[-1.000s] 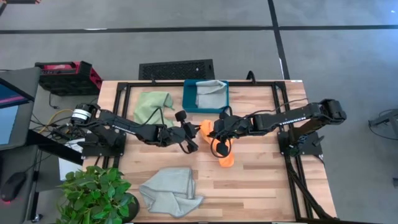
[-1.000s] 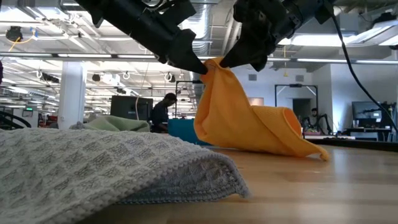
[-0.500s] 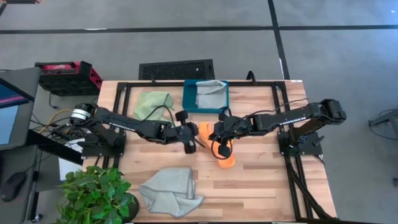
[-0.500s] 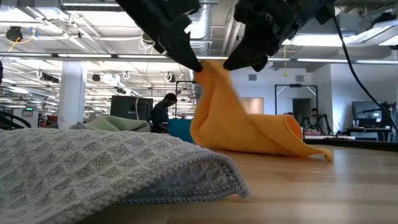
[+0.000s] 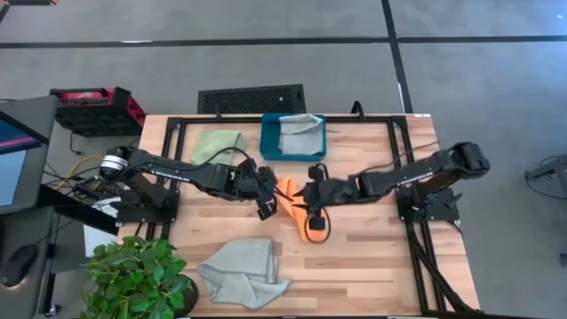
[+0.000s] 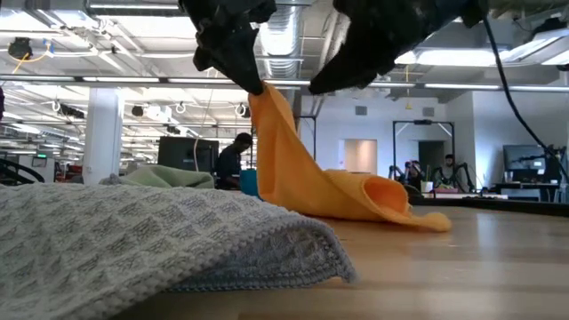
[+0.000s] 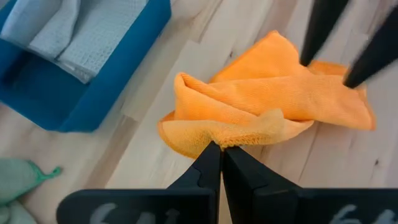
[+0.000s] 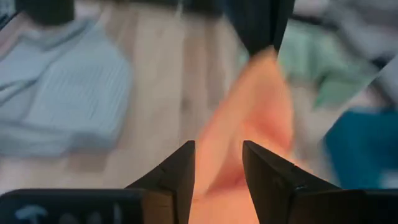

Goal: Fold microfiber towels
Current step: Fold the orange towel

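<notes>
even bright overhead light; right wrist view motion-blurred.

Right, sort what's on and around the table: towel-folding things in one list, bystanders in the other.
Part of the job:
- orange towel, pinched by the left gripper; right gripper open beside it
- light green towel
- grey towel at the front edge
- grey towel in the tray

Just lying about:
- teal tray
- potted plant
- red case on the floor

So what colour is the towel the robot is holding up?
Orange towel, clearest in the left wrist view.
</notes>
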Available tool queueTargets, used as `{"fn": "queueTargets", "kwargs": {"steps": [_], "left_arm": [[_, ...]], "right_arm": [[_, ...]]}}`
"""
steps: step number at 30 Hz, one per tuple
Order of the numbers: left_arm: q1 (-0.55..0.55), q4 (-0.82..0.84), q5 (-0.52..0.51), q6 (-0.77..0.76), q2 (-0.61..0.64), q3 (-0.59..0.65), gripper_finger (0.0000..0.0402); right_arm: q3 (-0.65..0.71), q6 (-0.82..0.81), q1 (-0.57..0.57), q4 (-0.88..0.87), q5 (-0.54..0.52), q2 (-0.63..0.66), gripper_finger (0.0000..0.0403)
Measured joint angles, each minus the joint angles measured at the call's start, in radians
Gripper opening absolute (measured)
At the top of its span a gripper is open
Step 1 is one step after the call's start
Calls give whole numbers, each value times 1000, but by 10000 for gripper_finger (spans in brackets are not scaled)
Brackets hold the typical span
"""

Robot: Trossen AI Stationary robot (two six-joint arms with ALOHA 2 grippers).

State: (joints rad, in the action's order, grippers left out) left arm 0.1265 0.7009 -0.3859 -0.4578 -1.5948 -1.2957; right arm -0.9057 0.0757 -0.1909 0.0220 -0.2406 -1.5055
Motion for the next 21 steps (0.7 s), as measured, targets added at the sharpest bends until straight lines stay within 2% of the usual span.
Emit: {"fn": "queueTargets", "kwargs": {"steps": [5, 8, 14, 21], "left_arm": [[0, -9, -2, -10, 0, 0, 0], [0, -10, -10, -22, 0, 0, 0], [0, -9, -15, -22, 0, 0, 0], [0, -8, -19, -22, 0, 0, 0]], "right_arm": [[0, 81, -73, 151, -243, -93, 149], [-3, 63, -86, 236, -327, -137, 145], [-36, 56, -89, 305, -356, -224, 143], [-94, 56, -91, 302, -472, -288, 140]]}}
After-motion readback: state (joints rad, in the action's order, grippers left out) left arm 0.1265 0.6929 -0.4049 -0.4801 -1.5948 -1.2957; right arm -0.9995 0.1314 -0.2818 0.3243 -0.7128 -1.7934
